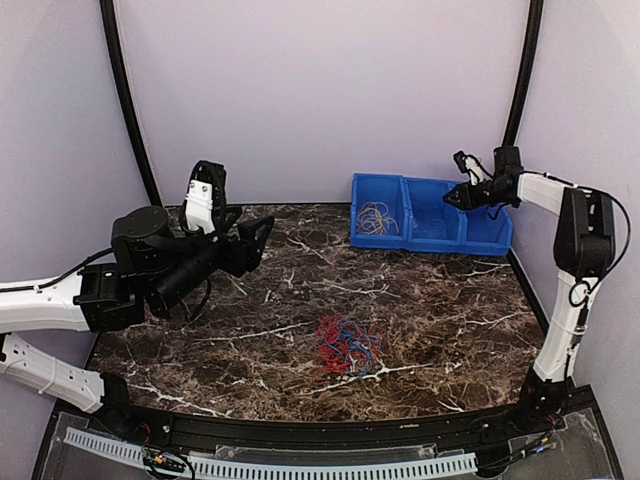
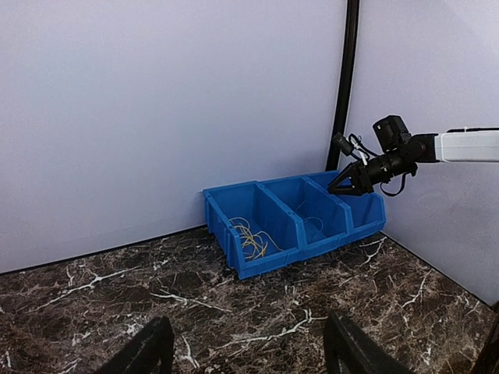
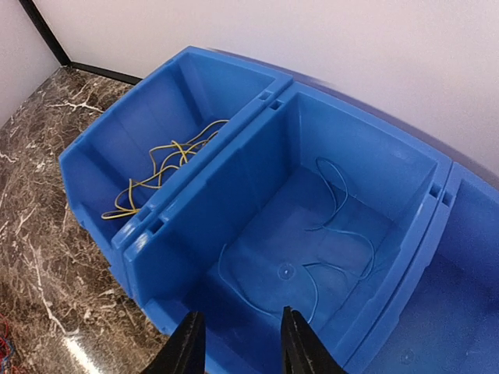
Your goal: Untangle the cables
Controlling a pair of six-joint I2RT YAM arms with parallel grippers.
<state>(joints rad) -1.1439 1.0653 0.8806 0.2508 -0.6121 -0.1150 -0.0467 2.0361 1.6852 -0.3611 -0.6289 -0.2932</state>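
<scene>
Top external: bench [image 1: 440, 330] with a red-blue tangle [image 1: 347, 350] at its middle, both pincers well apart from it.
Bins [image 1: 432, 243] at the back hold yellow wires [image 3: 160, 175] and one blue wire [image 3: 337, 231]. The right pincer [image 3: 238, 343] hangs over the middle bin, part open and empty; the blue wire's springy loops could snag a finger and ride out. The left pincer [image 1: 258, 240] hovers wide open, empty. A one-pincer pull would likely drag the whole tangle.
</scene>
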